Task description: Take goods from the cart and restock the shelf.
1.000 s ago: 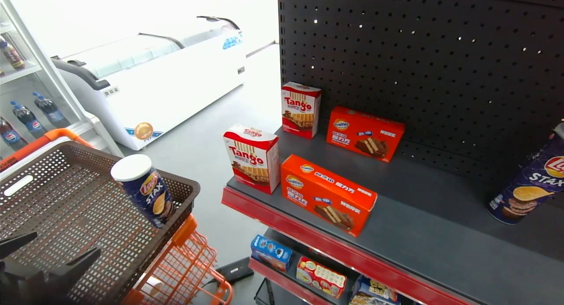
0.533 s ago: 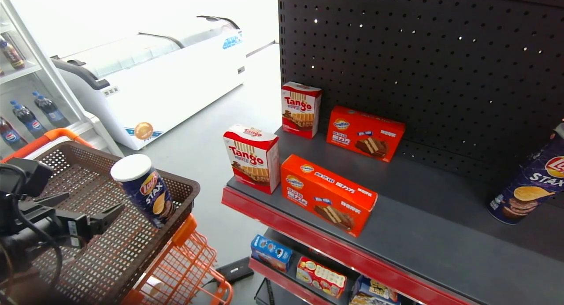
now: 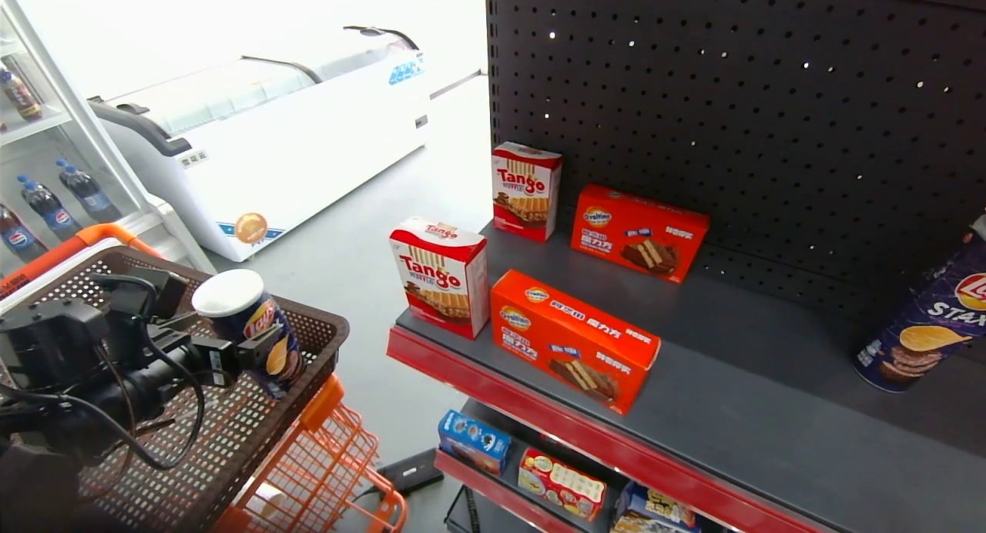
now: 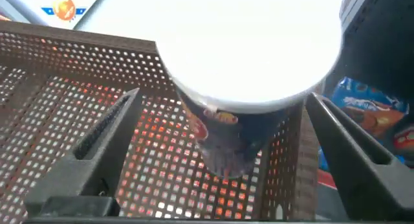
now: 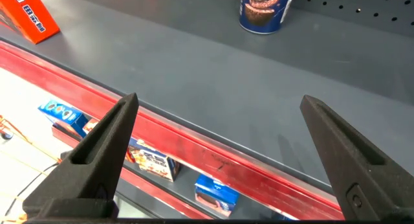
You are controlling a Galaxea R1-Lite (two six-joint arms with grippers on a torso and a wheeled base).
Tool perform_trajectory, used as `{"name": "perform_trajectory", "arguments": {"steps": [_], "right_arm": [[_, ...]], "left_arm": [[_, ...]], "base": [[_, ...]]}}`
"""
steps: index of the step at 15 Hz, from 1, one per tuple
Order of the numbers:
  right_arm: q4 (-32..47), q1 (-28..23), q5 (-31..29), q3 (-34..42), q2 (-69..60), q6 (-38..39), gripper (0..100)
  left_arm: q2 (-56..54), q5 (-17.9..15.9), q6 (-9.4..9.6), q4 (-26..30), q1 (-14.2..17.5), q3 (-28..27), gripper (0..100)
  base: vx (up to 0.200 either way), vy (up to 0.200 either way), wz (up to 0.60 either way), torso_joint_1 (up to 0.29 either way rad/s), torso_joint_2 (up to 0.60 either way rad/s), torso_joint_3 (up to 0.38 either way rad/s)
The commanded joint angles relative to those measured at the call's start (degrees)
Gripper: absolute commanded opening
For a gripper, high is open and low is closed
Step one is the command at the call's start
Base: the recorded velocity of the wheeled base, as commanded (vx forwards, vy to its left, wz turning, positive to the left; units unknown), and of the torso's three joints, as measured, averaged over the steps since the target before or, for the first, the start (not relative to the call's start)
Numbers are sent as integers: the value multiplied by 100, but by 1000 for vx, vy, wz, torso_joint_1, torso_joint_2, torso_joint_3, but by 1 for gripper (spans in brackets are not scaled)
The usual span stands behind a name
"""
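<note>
A tall blue can of crisps [image 3: 248, 326] with a white lid stands upright in the far right corner of a brown perforated basket [image 3: 317, 313], which sits on top of an orange cart [image 3: 339, 448]. The left gripper [image 3: 229, 334] is level with the can, its jaws spread wide with the can between them. In the left wrist view the can [image 4: 249, 56] sits between the two black fingers [image 4: 110, 133], with a gap visible on at least one side.

The right gripper [image 5: 220, 140] hangs above the red front edge of the dark grey shelf [image 5: 226, 81], jaws wide apart and holding nothing. A second blue can [image 3: 924, 325] stands at the back right of that shelf [image 3: 732, 410]. Two red-and-white boxes [image 3: 441, 275] and two orange boxes [image 3: 574, 339] stand on its left part.
</note>
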Motion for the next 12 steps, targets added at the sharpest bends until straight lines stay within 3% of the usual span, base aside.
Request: {"name": "perform_trajectory", "arguments": {"steps": [1,6,11,12], "right_arm": [[-1,0,-6,0,6,-10,100],[-1,0,2,0,6,-1,100],[-1,0,-6,0,6,-10,100],[-1,0,2,0,6,-1,100]], "left_arm": [[672,10,-11,-288,-129,-82,100],[1191,18,-38,-1017,-331,-143,100],[1323,27,-38,-1088,-287,-266,100],[1349,36,-20,-1088,-278,-354,0]], "base": [[0,0,0,0,0,0],[0,0,0,0,0,0],[0,0,0,0,0,0],[0,0,0,0,0,0]]}}
